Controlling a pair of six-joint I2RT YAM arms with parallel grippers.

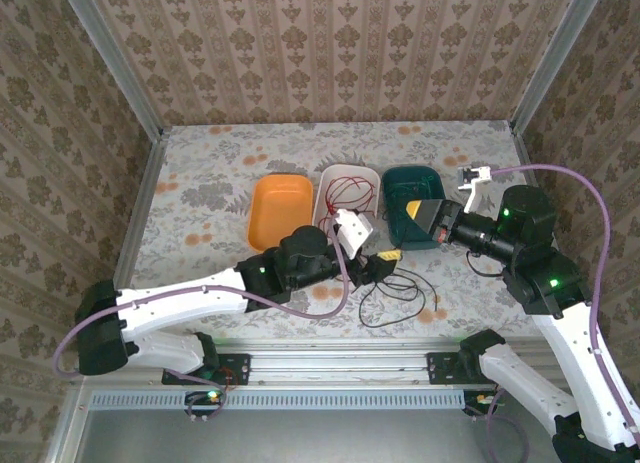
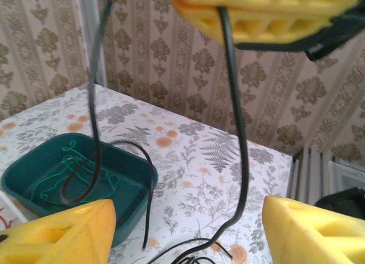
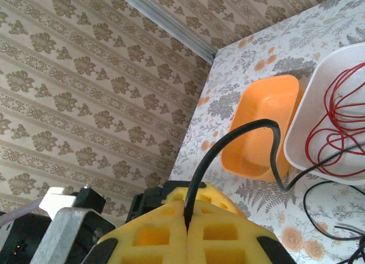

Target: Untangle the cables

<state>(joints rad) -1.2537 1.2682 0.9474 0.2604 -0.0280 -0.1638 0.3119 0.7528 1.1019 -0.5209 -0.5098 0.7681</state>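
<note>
My right gripper (image 3: 187, 223) is shut on the black cable (image 3: 239, 133), which arches up out of its yellow pads. In the top view that gripper (image 1: 420, 223) hovers over the green tray (image 1: 400, 188). The black cable (image 2: 234, 116) hangs down from it to a loose pile on the table (image 1: 400, 295). One black strand hangs in the air near the green tray (image 2: 128, 167), where the green cable (image 2: 54, 181) lies. My left gripper (image 2: 188, 235) is open just below, the hanging black cable between its fingers (image 2: 63, 232) without touching them. The red cable (image 1: 345, 193) lies coiled in the white tray (image 1: 326, 183).
An orange tray (image 1: 280, 208) stands left of the white one with nothing in it. Patterned walls close in the table on three sides. Both arms crowd the middle front of the table, the left gripper (image 1: 385, 263) close under the right one.
</note>
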